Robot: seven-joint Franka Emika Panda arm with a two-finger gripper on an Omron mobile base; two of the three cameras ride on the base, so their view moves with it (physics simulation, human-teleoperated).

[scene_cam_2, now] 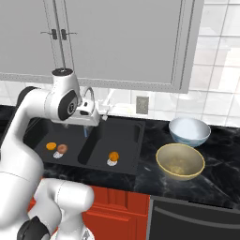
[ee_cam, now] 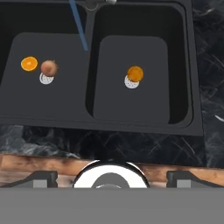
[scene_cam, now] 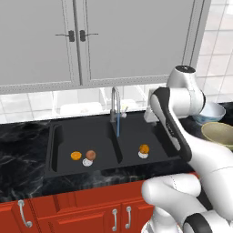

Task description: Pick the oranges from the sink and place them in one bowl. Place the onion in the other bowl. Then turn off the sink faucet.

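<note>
Item one, nearest us in the hand view: two dark finger tips (ee_cam: 41,177) of the two-finger gripper (ee_cam: 111,178), spread wide and holding nothing, poised over the brown wooden floor.

Item two: wide black double-basin sink (ee_cam: 188,65), rims unobstructed on every side.
- Left basin: one bright orange fruit (ee_cam: 29,64) and, just beside it, the dull reddish-brown onion (ee_cam: 49,68) over the white drain; open floor around both.
- Right basin: second bright orange fruit (ee_cam: 135,73) on its drain, walls well apart from it.

Item three: slim silver gooseneck faucet (scene_cam: 115,102) above the divider, a blue stream running.

Item four: we list, on the black marble counter right of the sink, a shallow yellow-tan bowl (scene_cam_2: 180,161) and glossy pale blue-white bowl (scene_cam_2: 189,131), near each other.
</note>
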